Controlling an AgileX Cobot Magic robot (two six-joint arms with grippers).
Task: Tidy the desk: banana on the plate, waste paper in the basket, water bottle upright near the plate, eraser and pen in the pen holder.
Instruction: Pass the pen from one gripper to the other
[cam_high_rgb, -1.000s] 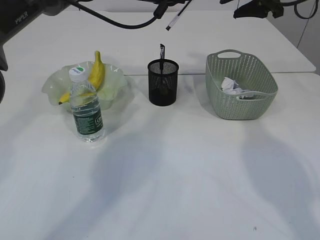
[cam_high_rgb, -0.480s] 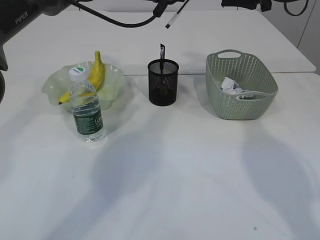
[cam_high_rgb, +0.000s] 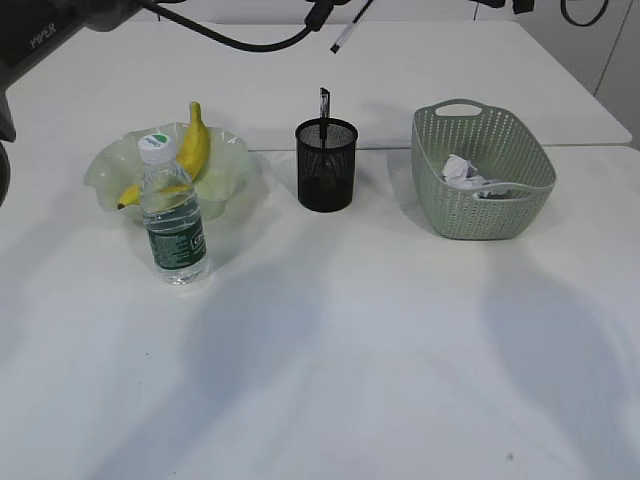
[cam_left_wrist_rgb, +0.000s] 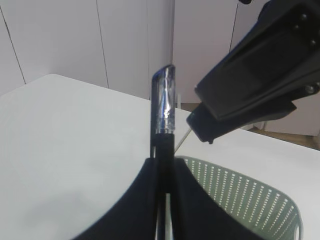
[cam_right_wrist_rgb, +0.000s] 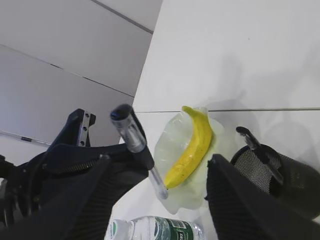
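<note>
My left gripper (cam_left_wrist_rgb: 164, 165) is shut on a clear-barrelled pen (cam_left_wrist_rgb: 164, 107), held high over the table's back; the pen also shows at the top of the exterior view (cam_high_rgb: 345, 35). My right gripper (cam_right_wrist_rgb: 160, 162) is open and empty, high up facing the left one, and barely shows at the exterior view's top edge (cam_high_rgb: 518, 6). The banana (cam_high_rgb: 194, 143) lies on the pale green plate (cam_high_rgb: 228, 160). The water bottle (cam_high_rgb: 172, 215) stands upright in front of the plate. The black mesh pen holder (cam_high_rgb: 326, 165) has a pen clip sticking out. I cannot make out the eraser.
A green basket (cam_high_rgb: 480, 175) at the right holds crumpled waste paper (cam_high_rgb: 465, 173). Its rim also shows in the left wrist view (cam_left_wrist_rgb: 240, 195). A seam between two table tops runs behind the objects.
The right gripper has risen almost out of the top of the exterior view. The held pen has shifted slightly up. The objects on the table have not moved.
</note>
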